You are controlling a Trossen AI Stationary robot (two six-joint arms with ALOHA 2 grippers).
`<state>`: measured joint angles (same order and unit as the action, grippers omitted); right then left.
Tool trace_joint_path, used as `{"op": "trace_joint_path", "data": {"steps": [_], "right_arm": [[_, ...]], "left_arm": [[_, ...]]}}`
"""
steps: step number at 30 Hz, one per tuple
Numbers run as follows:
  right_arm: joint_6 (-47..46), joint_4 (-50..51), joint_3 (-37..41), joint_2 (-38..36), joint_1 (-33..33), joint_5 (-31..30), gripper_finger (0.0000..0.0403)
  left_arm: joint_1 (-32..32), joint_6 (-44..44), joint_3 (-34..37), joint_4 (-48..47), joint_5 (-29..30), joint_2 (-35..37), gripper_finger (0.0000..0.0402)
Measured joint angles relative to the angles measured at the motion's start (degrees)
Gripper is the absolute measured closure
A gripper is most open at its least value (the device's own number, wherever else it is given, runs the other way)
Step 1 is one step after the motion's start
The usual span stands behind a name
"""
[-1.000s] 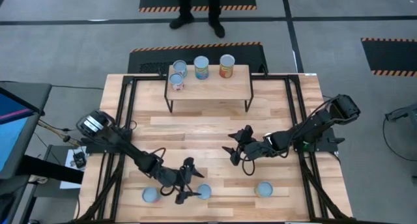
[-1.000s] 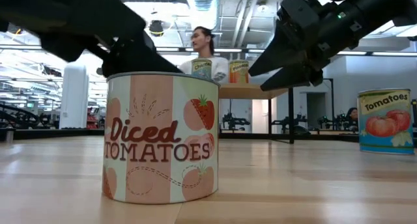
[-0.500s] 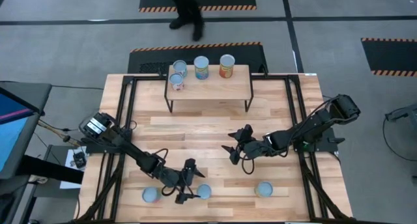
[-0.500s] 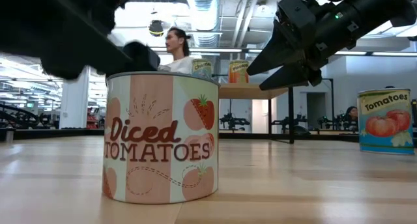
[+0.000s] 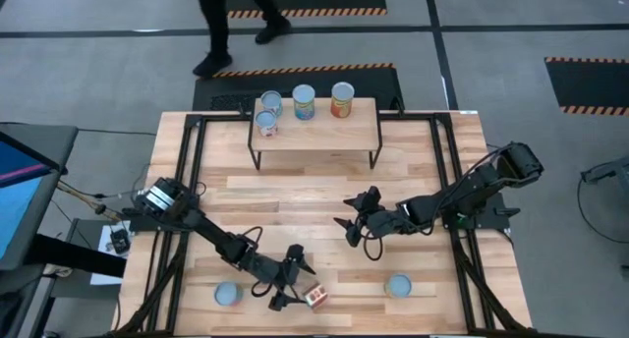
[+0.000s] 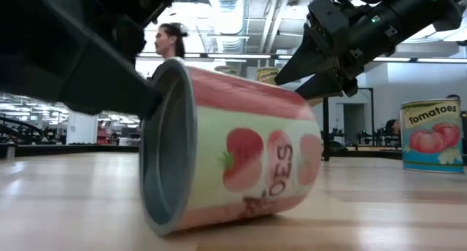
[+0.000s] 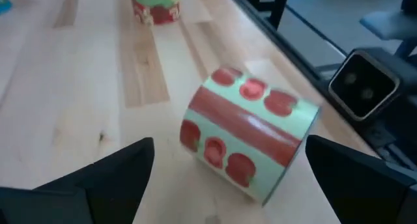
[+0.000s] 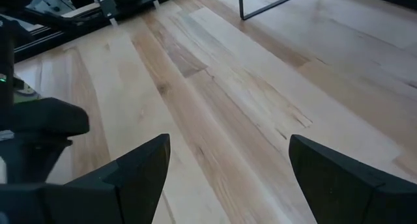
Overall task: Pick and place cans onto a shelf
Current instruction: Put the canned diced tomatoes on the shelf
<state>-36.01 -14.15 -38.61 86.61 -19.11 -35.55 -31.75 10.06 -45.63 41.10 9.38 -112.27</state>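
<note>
A pink-red tomato can (image 5: 316, 297) lies on its side near the table's front edge, its label on the wood and its silvery end (image 6: 164, 145) turned toward my left arm. My left gripper (image 5: 289, 280) is open, low over the table, with the can just ahead between its fingers (image 7: 104, 185). My right gripper (image 5: 350, 223) hangs open above the table's middle with nothing between its fingers. At the far edge, the shelf (image 5: 329, 132) carries several upright cans (image 5: 304, 102). My left gripper stands open around the fallen can (image 7: 251, 133), coming at it on a slant from the table's left. I cannot tell whether a finger touches the can's rim (image 6: 157, 98); the can lies on the table, not lifted.
Two upright cans stand near the front edge, one (image 5: 228, 294) left of my left gripper and one (image 5: 398, 286) to the right with a blue tomato label (image 6: 430, 134). Black rails (image 5: 189, 181) run along both table sides. A person (image 5: 231, 24) walks beyond the far edge.
My left gripper has sunk against the pink-red can. The can, upright before, has tipped onto its side and shifted a little to the right. The person behind the table has walked left.
</note>
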Motion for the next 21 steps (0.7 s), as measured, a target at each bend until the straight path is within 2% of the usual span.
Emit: {"op": "trace_joint_path", "data": {"steps": [4,9,12,17,21], "right_arm": [[0.0,-0.2,0.0,0.0,0.0,-0.3,0.0065],[-0.2,-0.7,0.0,0.0,0.0,-0.4,0.0065],[-0.1,-1.1,0.0,0.0,0.0,-0.4,0.0065],[-0.1,-1.0,0.0,0.0,0.0,-0.4,0.0065],[0.0,-0.7,0.0,0.0,-0.5,-0.5,0.0065]], "left_arm": [[0.1,-1.5,0.0,0.0,3.4,0.9,0.0012],[1.4,-2.2,0.0,-0.3,12.4,3.7,0.0012],[2.9,-3.9,0.0,-0.3,14.3,5.5,0.0012],[6.3,-4.4,-0.2,0.0,12.6,7.4,0.0012],[7.7,-1.9,-0.8,-2.6,6.0,7.4,0.0012]]}}
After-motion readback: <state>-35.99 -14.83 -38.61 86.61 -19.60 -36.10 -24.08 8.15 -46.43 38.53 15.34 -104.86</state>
